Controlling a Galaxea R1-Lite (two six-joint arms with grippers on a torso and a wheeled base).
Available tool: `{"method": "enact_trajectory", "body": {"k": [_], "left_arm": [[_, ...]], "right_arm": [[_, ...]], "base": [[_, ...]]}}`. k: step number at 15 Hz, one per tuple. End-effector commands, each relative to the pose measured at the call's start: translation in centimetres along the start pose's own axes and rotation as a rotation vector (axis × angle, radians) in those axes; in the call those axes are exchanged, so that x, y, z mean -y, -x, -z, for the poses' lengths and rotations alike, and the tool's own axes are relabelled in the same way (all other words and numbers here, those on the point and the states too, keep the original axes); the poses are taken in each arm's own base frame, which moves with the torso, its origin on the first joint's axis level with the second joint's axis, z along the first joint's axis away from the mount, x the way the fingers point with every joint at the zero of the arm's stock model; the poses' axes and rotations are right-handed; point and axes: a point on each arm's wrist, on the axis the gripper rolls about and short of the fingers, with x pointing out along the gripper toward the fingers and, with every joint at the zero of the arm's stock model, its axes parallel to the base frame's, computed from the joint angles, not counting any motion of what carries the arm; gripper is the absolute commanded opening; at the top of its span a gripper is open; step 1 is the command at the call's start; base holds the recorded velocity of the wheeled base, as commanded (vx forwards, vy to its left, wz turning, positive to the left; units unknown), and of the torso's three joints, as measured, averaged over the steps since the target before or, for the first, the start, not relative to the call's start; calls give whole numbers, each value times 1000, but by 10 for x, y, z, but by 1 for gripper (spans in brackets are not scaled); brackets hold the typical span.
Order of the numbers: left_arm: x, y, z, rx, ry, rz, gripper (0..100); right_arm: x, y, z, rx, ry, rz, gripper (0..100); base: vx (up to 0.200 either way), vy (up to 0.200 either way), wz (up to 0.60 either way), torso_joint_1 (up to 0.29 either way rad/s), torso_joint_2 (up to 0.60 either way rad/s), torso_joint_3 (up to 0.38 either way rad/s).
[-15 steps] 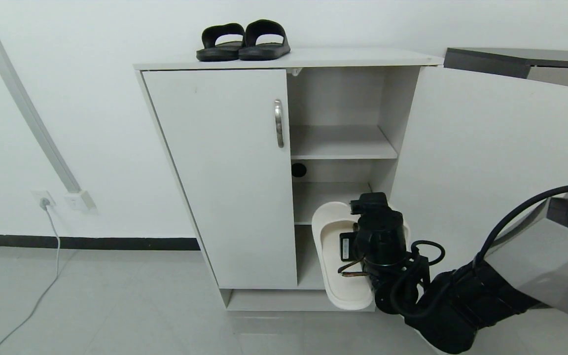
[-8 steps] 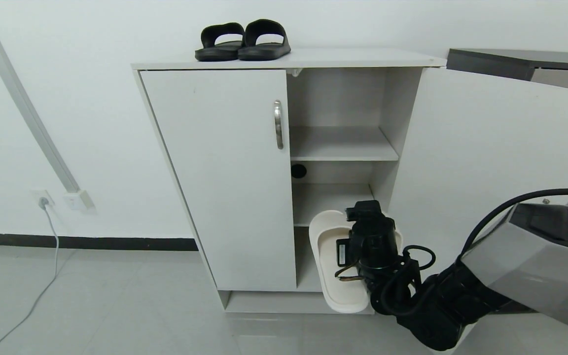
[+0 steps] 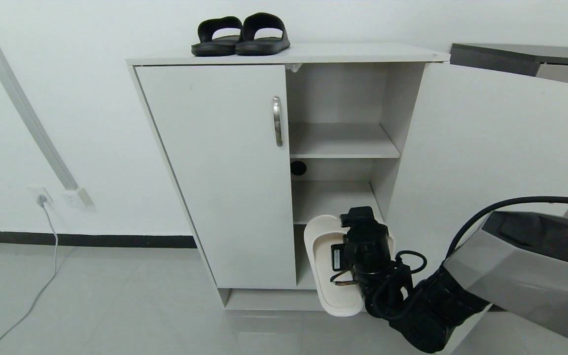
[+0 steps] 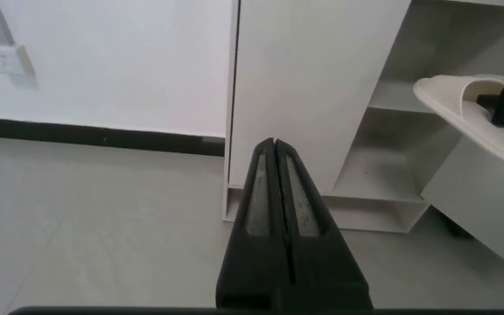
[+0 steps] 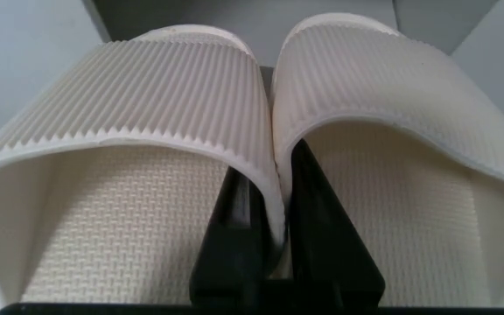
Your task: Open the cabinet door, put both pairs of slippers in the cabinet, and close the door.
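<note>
Two cream slippers [image 3: 321, 276], clamped together in the right gripper [image 5: 268, 210], hang before the cabinet [image 3: 215, 172]; a toe catching its shelf [image 3: 331, 199] could wrench them loose.

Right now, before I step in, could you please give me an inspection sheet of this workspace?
Surface: grey tiled floor; the cabinet stands on it against the wall.
Job's things: right door open, left door closed; black slippers side by side on the cabinet top; white slippers held in front of the open lower shelves.
Clutter: nothing seen.
Grippers: right pincer shut on the white slippers' inner edges; left pincer shut, holding nothing, above the floor.
Cables: grey cord runs from the wall socket down across the floor.
Surroundings: black skirting, slanted grey conduit, grey unit behind the open door.
</note>
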Motion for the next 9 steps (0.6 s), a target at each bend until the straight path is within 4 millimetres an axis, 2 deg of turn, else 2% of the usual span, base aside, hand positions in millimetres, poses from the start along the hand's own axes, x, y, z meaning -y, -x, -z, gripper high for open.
{"method": "enact_trajectory", "body": {"k": [1,9], "left_arm": [[0,0,0,-1,1,-1,0],[0,0,0,-1,1,-1,0]], "right_arm": [[0,-2,4,-8,6,1,0],[-2,-6,13,-22,17,6,0]], "base": [[0,0,0,-2,-2,-163],[0,0,0,3,-1,-194]]}}
